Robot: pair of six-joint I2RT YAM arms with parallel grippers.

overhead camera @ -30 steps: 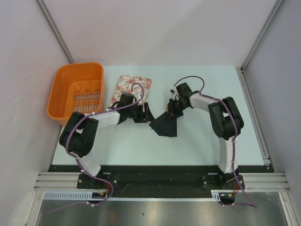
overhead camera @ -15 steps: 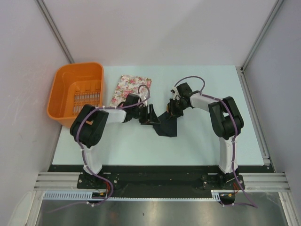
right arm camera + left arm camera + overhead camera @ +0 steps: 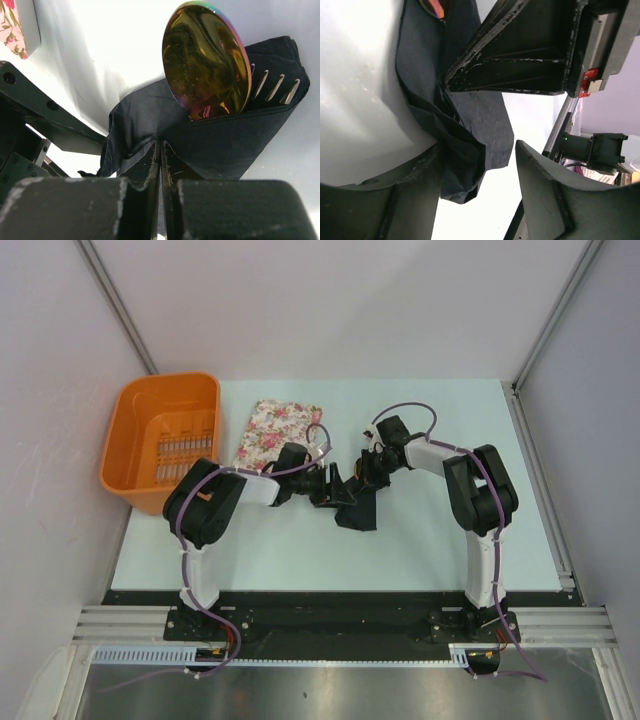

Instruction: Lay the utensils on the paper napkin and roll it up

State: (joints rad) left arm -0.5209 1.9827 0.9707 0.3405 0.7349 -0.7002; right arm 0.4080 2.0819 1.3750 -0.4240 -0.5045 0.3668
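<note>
Pale table (image 3: 430, 540) carries an orange basket (image 3: 125, 455) left of the floral cloth (image 3: 275, 425). Right of that cloth, the crumpled black paper napkin (image 3: 225, 140) wraps the utensils (image 3: 206, 60), gold spoon bowl showing. Its fold is pinched by the right gripper (image 3: 160, 160); the left gripper (image 3: 338, 487) gapes around its edge.

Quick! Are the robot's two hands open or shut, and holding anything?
The left gripper is open, with the crumpled edge of the paper napkin loose between its jaws.
The right gripper is shut, pinching a fold of the paper napkin.

Left pincer (image 3: 480, 155) spread wide; right pincer (image 3: 160, 150) seemingly clamped tight.
</note>
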